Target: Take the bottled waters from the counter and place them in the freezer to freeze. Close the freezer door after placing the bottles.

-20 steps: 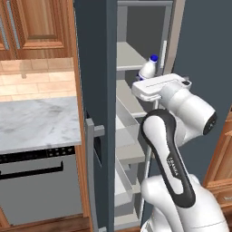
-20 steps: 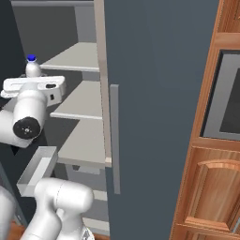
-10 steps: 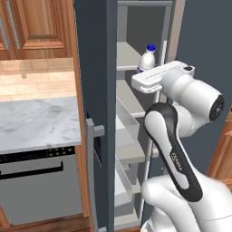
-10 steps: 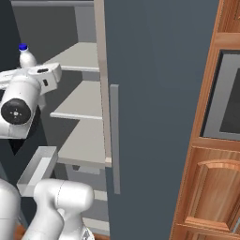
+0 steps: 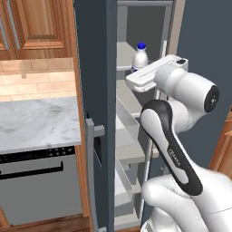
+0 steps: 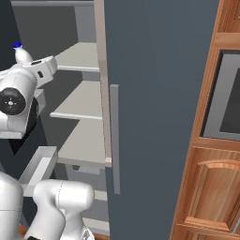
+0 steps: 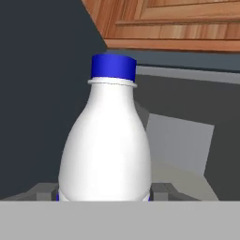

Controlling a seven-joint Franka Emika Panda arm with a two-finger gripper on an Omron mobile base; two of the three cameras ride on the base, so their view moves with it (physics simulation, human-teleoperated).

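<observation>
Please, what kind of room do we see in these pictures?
Most likely a home kitchen: a marble counter over a grey dishwasher front, wooden cabinets, and a tall dark freezer with grey shelves.

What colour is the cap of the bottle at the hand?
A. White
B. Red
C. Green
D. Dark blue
D: the white bottle between the fingers of the hand has a dark blue cap; the left base view shows the same cap in front of the open freezer.

wooden cabinets, dishwasher, wall oven
</observation>
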